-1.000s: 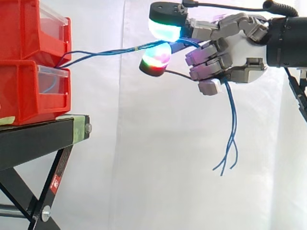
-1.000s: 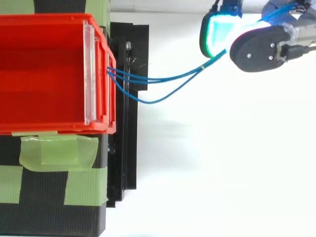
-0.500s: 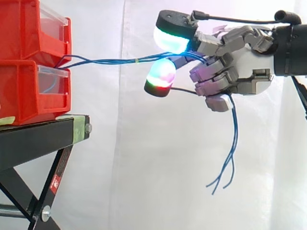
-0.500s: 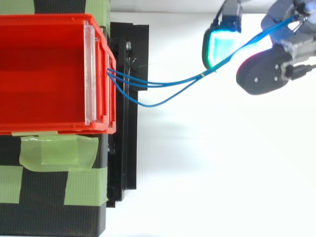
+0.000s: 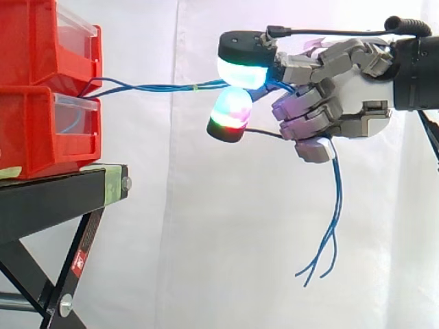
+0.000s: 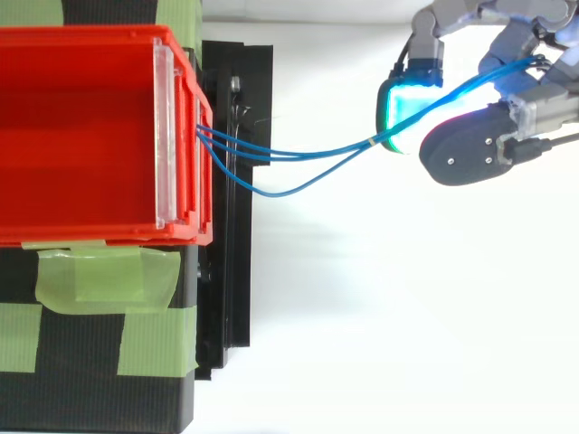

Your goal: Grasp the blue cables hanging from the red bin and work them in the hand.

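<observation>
Side view
Red bins: upper bin (image 5: 34, 34) stacked on lower bin (image 5: 34, 130), at the left on the black stand (image 5: 48, 199), with a white curtain (image 5: 206, 240) behind.
Blue cables (image 5: 151, 87): they come out at the front between the two bins and run nearly level to the right, off the stand and in the air, into the robot hand.
Robot hand (image 5: 350, 96): it enters from the right at the height of the upper bin and is clamped on the blue cables, its fingers curled round them.
Fingertip pads (image 5: 241, 67): one glows cyan-green just above the cables, another pink, green and red just below them.
Loose ends (image 5: 337, 199): they hang down from under the curled fingers, splaying apart at the bottom.

Top view
Red bin (image 6: 90, 38): at the left, open side up, on the black stand (image 6: 231, 271), which carries strips of green tape (image 6: 99, 280).
Blue cables (image 6: 289, 155): they leave the bin's front edge, sag in shallow curves and gather toward the robot hand.
Robot hand (image 6: 470, 154): at the upper right, well apart from the bin, with a cyan pad (image 6: 403, 108) beside the cables where they enter it.
</observation>
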Available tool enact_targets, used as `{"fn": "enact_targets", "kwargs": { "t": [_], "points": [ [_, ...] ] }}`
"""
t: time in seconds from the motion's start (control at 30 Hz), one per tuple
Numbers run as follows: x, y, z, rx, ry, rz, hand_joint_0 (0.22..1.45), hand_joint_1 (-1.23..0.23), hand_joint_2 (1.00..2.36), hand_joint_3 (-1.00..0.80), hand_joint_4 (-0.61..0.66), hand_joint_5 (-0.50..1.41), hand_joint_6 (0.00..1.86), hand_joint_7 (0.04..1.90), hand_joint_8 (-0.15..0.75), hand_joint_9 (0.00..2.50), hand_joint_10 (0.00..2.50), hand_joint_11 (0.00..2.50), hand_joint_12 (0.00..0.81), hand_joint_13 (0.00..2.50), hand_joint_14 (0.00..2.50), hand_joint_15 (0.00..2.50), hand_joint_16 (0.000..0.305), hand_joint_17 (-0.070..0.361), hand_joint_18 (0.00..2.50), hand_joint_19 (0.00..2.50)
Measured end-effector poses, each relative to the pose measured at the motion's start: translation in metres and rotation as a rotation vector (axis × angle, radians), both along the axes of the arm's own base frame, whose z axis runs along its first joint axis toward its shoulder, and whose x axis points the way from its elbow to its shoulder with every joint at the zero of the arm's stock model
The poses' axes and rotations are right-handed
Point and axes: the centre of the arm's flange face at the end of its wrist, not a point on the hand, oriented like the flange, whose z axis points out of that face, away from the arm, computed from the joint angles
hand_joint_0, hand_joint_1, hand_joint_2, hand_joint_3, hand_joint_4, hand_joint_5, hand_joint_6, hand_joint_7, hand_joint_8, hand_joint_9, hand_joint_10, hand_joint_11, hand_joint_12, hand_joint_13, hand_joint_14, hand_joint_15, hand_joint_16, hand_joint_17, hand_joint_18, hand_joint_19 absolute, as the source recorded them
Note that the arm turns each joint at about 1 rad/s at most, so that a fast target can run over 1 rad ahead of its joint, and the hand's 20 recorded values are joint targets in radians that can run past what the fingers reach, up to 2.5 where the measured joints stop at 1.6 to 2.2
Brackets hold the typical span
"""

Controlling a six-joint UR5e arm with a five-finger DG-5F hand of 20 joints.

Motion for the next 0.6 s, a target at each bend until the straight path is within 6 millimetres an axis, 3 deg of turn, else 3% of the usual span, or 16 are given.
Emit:
{"fn": "enact_targets", "kwargs": {
  "t": [0.2, 0.37, 0.6],
  "points": [
    [0.0033, -0.0038, 0.0044, -0.006, -0.041, -0.012, 0.85, -0.56, 1.01, -0.86, 0.23, -0.03, 0.75, 1.11, 0.577, 1.93, 2.5, 2.5, 0.723, 2.08, 2.5, 2.09, 0.213, 0.16, 2.5, 0.74],
    [0.0062, -0.0054, 0.0081, -0.007, -0.075, -0.018, 0.93, -0.57, 1.02, -0.58, 0.21, -0.03, 0.76, 1.11, 0.577, 1.93, 2.5, 2.5, 0.723, 2.08, 2.5, 2.09, 0.213, 0.16, 2.5, 0.74],
    [0.0067, -0.006, 0.0087, -0.009, -0.08, -0.02, 0.95, -0.57, 1.02, -0.46, 0.21, -0.03, 0.77, 1.11, 0.577, 1.93, 2.5, 2.5, 0.723, 2.08, 2.5, 2.09, 0.213, 0.16, 2.5, 0.74]
  ]
}}
